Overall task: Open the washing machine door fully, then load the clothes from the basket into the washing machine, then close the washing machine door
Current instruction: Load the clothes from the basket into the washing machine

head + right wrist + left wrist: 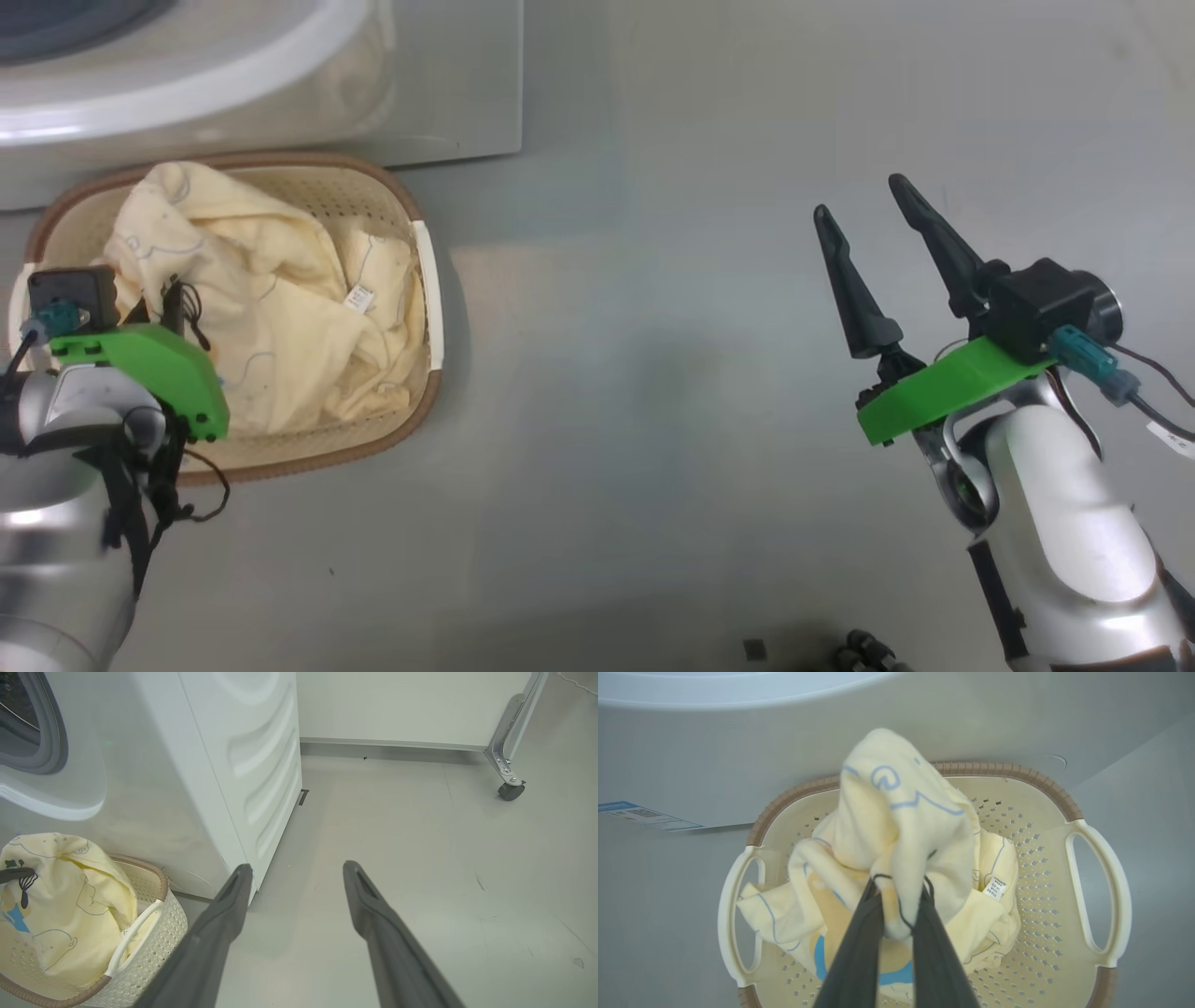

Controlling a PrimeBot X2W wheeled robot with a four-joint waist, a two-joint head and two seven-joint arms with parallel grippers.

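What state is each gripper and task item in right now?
left gripper, shut on the clothes, pinching a fold.
right gripper, open and empty, above the floor.
clothes, one fold raised, the rest lying in the basket.
basket, upright on the floor in front of the washing machine.
washing machine, opening uncovered, grey seal exposed.

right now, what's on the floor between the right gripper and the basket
Nothing: in the head view, the grey floor between the open right gripper and the basket is bare.
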